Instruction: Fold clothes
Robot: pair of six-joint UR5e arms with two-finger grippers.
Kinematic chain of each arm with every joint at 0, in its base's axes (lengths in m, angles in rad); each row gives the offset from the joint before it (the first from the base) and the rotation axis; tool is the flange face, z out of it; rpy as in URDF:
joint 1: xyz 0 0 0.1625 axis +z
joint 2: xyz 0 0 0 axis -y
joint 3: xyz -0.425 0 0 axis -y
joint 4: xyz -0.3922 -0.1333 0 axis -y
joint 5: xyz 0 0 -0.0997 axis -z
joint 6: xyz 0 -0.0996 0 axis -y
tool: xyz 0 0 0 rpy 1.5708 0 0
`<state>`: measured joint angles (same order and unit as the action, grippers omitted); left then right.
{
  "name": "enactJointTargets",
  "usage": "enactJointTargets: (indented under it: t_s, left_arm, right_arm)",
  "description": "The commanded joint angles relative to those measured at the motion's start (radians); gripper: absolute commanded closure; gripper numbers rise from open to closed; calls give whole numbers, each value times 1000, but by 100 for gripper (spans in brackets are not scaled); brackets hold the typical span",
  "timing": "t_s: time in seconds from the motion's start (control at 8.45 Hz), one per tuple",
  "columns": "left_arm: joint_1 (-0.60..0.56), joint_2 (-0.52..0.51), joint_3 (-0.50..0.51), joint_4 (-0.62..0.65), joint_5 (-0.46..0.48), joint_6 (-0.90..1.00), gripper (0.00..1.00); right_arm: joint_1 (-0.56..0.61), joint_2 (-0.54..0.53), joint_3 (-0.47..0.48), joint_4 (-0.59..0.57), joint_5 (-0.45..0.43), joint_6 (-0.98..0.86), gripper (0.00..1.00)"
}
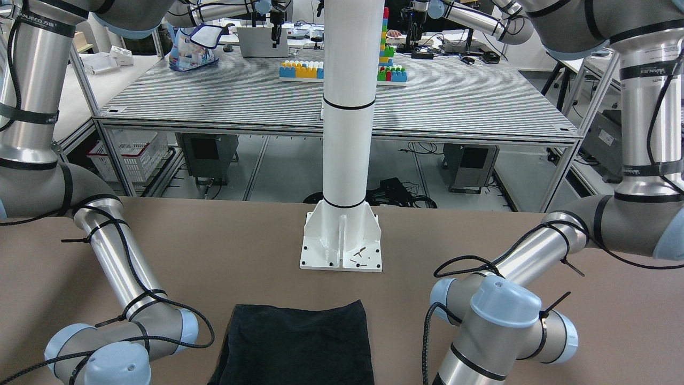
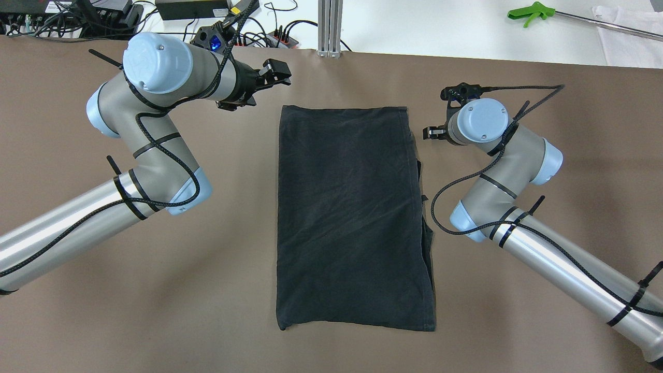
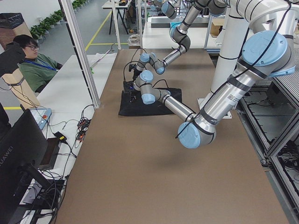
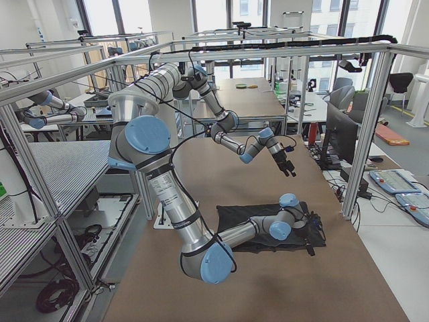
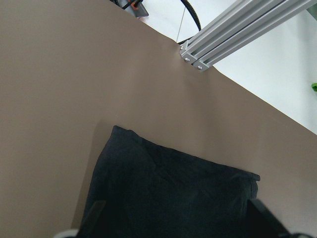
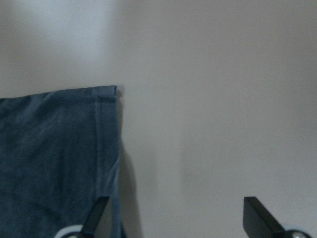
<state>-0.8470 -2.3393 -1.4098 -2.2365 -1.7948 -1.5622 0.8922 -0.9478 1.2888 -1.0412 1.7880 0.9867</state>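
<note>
White at its base plate, the robot's pillar (image 1: 342, 235) stands at the near edge of the brown worktop (image 2: 155, 311). Just beyond it lie the clothes (image 2: 352, 217), one black garment spread flat at mid-worktop between the two arms. Its long side runs away from the robot, and a lower layer peeks out along its right edge.

At the garment's far right corner the right claw (image 2: 431, 133) sits low, largely hidden under its own wrist in the overhead view. Its wrist camera shows the fingers (image 6: 97, 213) wide apart and clamped on nothing. One stands at the hemmed side edge and the other over bare worktop; whether the first touches the cloth cannot be told.

Off the far left corner the left claw (image 2: 274, 76) hangs raised well above the worktop, pointing toward the garment. Its fingers (image 5: 267, 218) are likewise spread and empty, clear of the fabric.

Past the far edge are an aluminium post (image 2: 330, 26), a tangle of cables (image 2: 77, 15) and a green-handled tool (image 2: 528, 11) on a white surface.
</note>
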Motion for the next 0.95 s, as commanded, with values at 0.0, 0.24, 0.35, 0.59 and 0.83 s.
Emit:
enactJointTargets:
  t_s: [0.0, 0.24, 0.35, 0.59, 0.83]
  left_arm:
    - [-4, -2, -5, 0, -1, -1, 0]
    - [-6, 3, -11, 0, 0, -4, 0]
    - [-6, 5, -18, 0, 0, -16, 0]
    - [-6, 20, -32, -2, 9, -16, 0]
    - [-6, 26, -32, 0, 21, -16, 0]
  right_arm:
    - [-1, -107, 305, 0, 143, 316, 6]
    - [-79, -219, 545, 0, 153, 461, 6]
    - [-117, -232, 575, 1, 153, 513, 6]
    - [-212, -261, 557, 24, 119, 540, 6]
    - [-303, -299, 518, 145, 24, 541, 6]
